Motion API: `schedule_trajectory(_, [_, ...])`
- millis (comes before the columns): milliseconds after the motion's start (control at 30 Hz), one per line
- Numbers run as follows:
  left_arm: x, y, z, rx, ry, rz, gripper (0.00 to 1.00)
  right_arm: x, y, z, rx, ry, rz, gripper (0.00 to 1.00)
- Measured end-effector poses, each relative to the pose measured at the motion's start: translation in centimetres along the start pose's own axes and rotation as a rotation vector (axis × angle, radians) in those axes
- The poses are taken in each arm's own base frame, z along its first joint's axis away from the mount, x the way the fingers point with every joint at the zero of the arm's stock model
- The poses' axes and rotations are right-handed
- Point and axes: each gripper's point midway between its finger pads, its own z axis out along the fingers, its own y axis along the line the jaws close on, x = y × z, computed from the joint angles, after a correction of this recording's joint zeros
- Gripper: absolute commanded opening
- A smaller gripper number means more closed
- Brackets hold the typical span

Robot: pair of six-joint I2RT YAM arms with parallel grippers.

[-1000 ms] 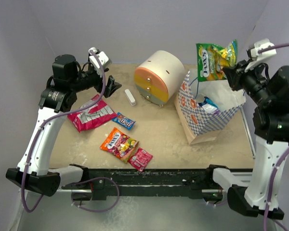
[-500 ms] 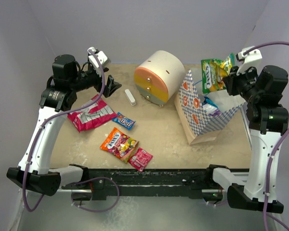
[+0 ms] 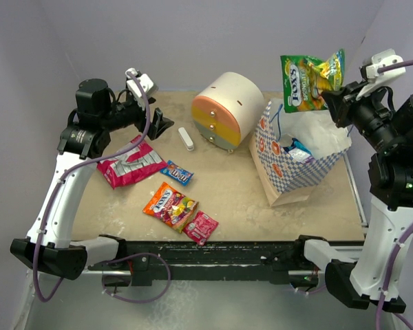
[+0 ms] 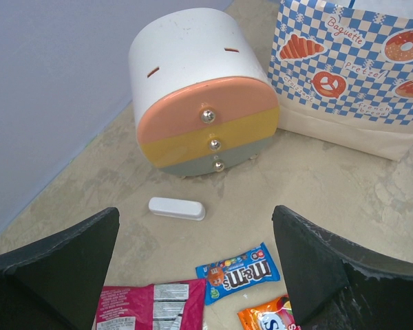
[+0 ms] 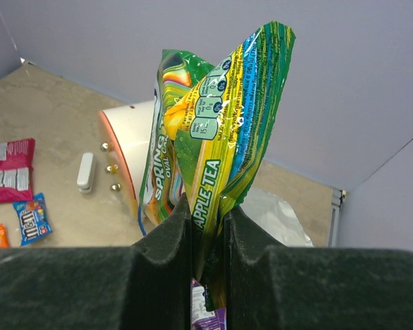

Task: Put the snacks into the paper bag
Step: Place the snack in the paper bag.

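The paper bag (image 3: 299, 175) stands at the right of the top view, close to the bench's (image 3: 234, 185) right edge, its mouth open upward. The right hand (image 3: 332, 103) is clamped on a green packet (image 3: 308, 82) in the upper right of the frame. It holds the packet in the air above the bag's mouth, apart from the rim. In the right wrist view the fingers (image 5: 168, 237) pinch the packet's lower edge. A blue packet (image 3: 297, 152) shows inside the bag.

The left hand (image 3: 162, 124) hangs at the upper left with its fingers wide apart and nothing between them. Below it lie a pink-and-silver packet (image 3: 129, 163) and a small blue M&M's packet (image 3: 177, 172). An orange packet (image 3: 169, 206) and a small pink packet (image 3: 202, 227) lie nearer the bottom edge, touching each other.

Bare bench runs from these packets across to the bag. A cream round drawer unit (image 3: 227, 111) sits just beside the bag's left wall, with a white stick (image 3: 186, 138) near its left side.

The bench is mottled beige, and plain lilac-grey walls close it in at the back and sides.
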Motion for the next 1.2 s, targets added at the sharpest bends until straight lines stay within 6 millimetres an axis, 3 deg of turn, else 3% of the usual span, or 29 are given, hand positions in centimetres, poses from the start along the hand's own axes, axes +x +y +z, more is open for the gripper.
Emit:
schedule_trajectory(200, [0.1,0.0,0.0,0.001,0.001,-0.002,0.96,1.3,-3.6,-0.1,0.205,0.044,0.012,0.0])
schedule_trajectory(300, [0.1,0.1,0.0,0.0,0.001,-0.002,0.97,3.8,-5.1,0.4,0.273,0.111,0.011,0.0])
schedule_trajectory(400, [0.1,0.1,0.0,0.0,0.001,-0.002,0.97,7.9,-5.5,1.6,0.272,0.225,0.009,0.01])
schedule_trajectory(600, [0.2,0.0,0.0,0.003,0.001,-0.003,0.97,19.2,-5.0,3.9,0.178,0.549,0.017,0.0])
schedule_trajectory(733, [0.6,-0.1,0.1,0.009,0.008,-0.009,0.98,24.5,-3.9,4.3,0.097,0.692,0.032,0.0])
schedule_trajectory(1067, [0.7,0.0,0.1,0.007,0.011,-0.012,0.99,30.0,-1.2,8.1,-0.136,0.798,0.135,0.0])
schedule_trajectory(1200, [0.8,0.1,0.1,0.005,0.011,-0.013,0.99,31.6,-0.6,9.5,-0.188,0.81,0.176,0.05])
